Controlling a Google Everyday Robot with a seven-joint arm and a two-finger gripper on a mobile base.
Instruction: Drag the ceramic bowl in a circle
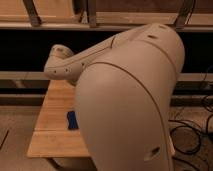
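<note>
My own beige arm [125,100] fills most of the camera view and blocks the table behind it. The orange-red ceramic bowl is hidden or out of view. The gripper is not in view; only the arm's wrist end [59,64] shows at the left, above the wooden table [52,110].
A small blue object [72,120] lies on the wooden table, partly behind my arm. Shelving and a dark gap run along the back. Black cables [192,135] lie on the floor at the right. The table's front edge [55,152] is near.
</note>
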